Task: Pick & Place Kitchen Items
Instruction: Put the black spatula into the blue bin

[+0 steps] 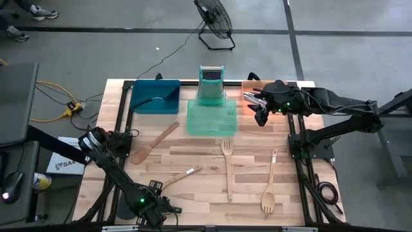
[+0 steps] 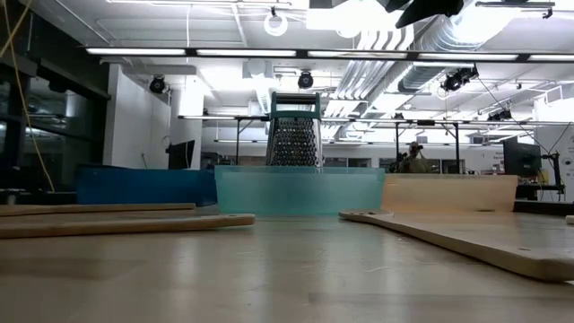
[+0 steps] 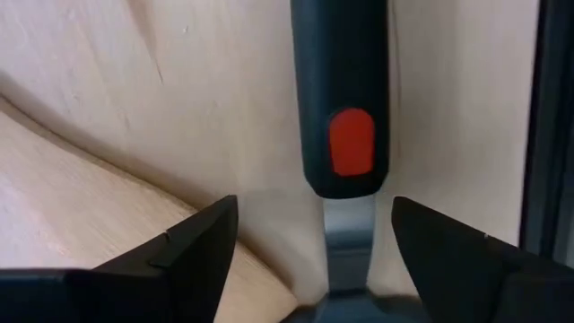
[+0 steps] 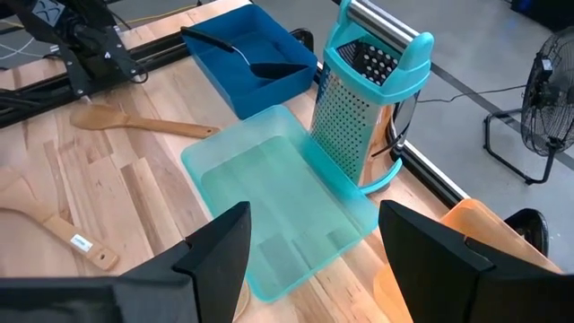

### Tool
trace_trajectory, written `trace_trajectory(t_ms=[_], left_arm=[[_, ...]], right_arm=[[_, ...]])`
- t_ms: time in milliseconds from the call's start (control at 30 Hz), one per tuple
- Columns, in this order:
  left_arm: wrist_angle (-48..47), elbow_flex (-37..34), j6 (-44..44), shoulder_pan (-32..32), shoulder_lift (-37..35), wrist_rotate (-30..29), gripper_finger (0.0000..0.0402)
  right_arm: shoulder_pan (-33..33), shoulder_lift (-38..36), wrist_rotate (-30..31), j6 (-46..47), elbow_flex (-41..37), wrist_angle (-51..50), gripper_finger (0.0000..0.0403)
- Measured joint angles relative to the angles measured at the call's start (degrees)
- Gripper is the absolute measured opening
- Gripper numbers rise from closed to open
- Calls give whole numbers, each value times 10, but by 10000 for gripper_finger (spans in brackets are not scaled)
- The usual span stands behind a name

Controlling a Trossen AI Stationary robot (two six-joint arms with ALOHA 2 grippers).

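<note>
Spread wide, the left gripper [image 3: 309, 260] straddles a black spatula handle with red spot [image 3: 343, 99], bottom left; closing comes next. Right gripper [image 4: 309, 260], open and empty, hovers upper right.

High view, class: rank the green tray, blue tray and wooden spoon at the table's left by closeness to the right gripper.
From the right gripper:
1. Green tray, table centre, just beside it.
2. Blue tray, back left.
3. Wooden spoon, left side, farthest.
</note>
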Motion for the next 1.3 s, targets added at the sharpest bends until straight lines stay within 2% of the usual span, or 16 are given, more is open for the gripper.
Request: trace_trajectory(t_ms=[200,700,967,1300], left_arm=[[25,-21,-2,0,-3,4,224],[25,-23,-6,0,-2,-4,65],[11,-13,-16,0,0,-4,66],[-30,48,-19,-1,1,20,66]], right_arm=[[0,0,-2,0,0,-2,238],[0,0,-11,0,0,-4,238],[0,0,-11,0,0,-5,238],[0,0,-11,-1,0,-5,238]])
